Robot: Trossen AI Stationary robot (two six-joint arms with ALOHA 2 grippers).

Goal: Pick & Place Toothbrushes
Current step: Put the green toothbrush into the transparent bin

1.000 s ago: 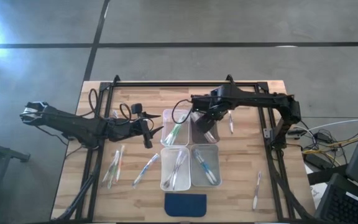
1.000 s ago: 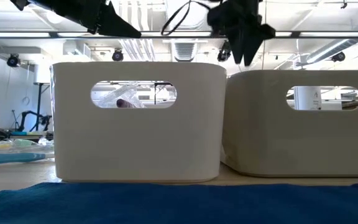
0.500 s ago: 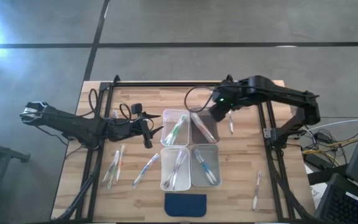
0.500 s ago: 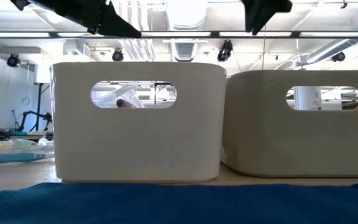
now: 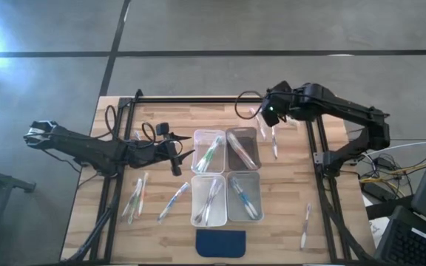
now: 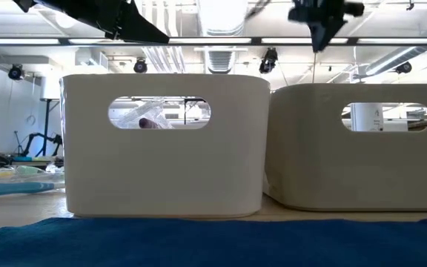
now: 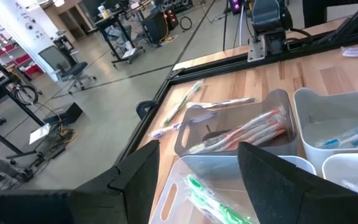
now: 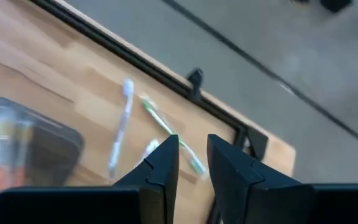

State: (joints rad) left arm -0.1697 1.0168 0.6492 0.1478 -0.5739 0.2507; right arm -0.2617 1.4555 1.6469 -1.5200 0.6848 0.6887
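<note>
Right gripper [image 5: 263, 117] moved off far-right bin [image 5: 243, 149], out toward table's [image 5: 294, 188] far edge; fingers [image 8: 160, 163] narrowed to slim gap, nothing between them. Below it, loose toothbrushes [image 8: 122, 124] lay on table near frame rail. Left gripper [image 5: 186, 156] was parked beside far-left bin [image 5: 207, 151], jaws wide, empty. More toothbrushes sat in four bins and scattered on table's left side.

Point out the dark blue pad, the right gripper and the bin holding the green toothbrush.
dark blue pad [image 5: 220, 242]: high view, middle of its top face.
right gripper [image 8: 192, 155]: right wrist view, gap between its fingertips.
bin with the green toothbrush [image 5: 196, 154]: high view, its left wall.
</note>
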